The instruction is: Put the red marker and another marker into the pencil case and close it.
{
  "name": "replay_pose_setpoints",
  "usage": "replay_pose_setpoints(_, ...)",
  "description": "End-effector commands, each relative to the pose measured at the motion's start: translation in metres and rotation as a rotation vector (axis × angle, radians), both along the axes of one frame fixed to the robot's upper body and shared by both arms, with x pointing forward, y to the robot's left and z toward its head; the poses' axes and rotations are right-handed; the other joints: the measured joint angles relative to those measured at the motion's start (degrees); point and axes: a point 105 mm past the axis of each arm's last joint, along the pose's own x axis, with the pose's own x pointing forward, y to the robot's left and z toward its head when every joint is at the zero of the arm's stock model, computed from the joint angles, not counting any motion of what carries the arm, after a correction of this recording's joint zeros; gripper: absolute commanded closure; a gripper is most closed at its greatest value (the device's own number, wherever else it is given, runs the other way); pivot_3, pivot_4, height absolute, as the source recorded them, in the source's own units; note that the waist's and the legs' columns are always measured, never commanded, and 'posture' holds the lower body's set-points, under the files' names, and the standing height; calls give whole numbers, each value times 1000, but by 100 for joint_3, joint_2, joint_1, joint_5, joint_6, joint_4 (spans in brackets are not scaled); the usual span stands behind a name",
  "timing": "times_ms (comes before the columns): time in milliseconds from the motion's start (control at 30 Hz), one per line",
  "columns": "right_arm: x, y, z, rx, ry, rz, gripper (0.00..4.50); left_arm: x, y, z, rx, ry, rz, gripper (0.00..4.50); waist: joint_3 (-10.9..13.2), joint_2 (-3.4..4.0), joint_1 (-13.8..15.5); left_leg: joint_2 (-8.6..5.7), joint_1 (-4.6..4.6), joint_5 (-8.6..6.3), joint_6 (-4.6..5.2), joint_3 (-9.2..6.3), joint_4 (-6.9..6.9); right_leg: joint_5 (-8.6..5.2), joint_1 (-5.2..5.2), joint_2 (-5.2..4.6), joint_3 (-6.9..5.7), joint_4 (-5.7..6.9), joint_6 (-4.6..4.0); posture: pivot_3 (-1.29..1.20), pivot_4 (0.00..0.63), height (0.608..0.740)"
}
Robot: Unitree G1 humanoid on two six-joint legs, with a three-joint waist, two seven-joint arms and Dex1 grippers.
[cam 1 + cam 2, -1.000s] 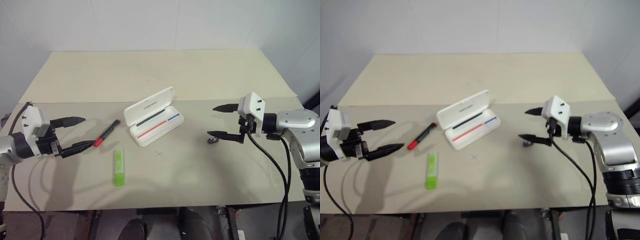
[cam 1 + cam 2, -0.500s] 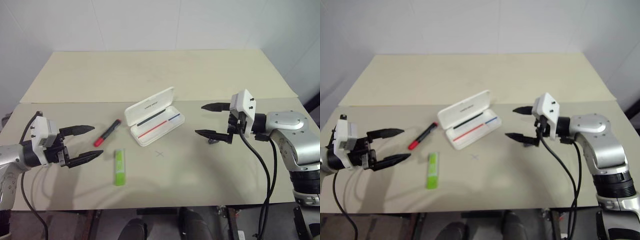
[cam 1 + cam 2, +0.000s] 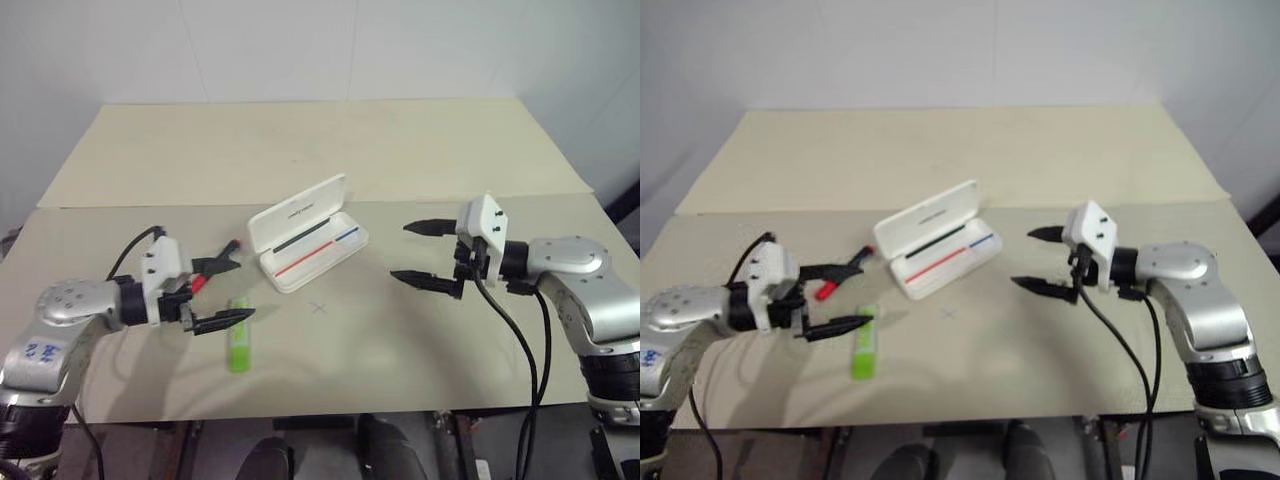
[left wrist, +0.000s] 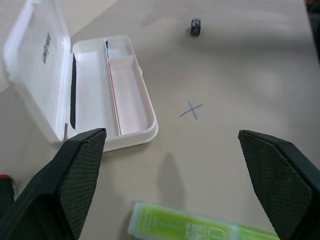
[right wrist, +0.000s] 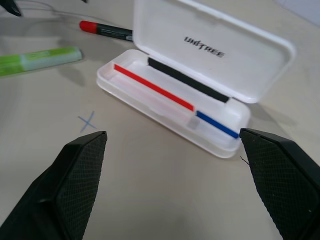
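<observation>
While the left gripper (image 3: pixel 222 292) hung wide open and empty above the green highlighter (image 3: pixel 238 335), closing could nudge the red marker (image 3: pixel 210 272) just behind away.

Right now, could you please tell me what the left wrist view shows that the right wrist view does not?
The left wrist view adds the small dark object lying on the table beyond the case. The right wrist view adds the red marker along most of its length; the left wrist view catches at most a red sliver at its edge. Both share the open pencil case, the green highlighter and the blue cross drawn on the table.
</observation>
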Motion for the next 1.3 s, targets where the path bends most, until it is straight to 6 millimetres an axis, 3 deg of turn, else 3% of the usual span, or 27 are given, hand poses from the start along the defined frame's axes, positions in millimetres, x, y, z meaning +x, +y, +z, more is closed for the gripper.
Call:
replay_pose_setpoints(33, -5, 9, 9, 18, -49, 22, 0, 6, -10, 0, 17, -5, -10, 17, 0, 0, -2, 0, 0, 0, 0, 0, 1, 0, 0, 1, 0, -1, 0, 0, 150, 740)
replay_pose_setpoints(300, -7, 11, 4, 38, -47, 5, 0, 15, -34, -5, 53, 41, -63, 17, 0, -1, -3, 2, -1, -1, 2, 1, 1, 0, 0, 3, 1, -2, 1, 0, 150, 740)
replay_pose_setpoints(933, -12, 13, -2, 74, -36, -15, 0, 39, -63, -11, 138, 73, -93, 17, 0, -2, 4, -5, -4, -3, 6, 4, 11, 3, 1, 0, 5, -1, 6, 0, 150, 740)
replay_pose_setpoints(1300, -11, 8, -6, 86, -13, -21, 0, 49, -74, -24, 194, 117, -57, 17, 0, -3, 4, -6, -4, -3, 6, 4, 14, 4, 1, 1, 6, 0, 8, 0, 150, 740)
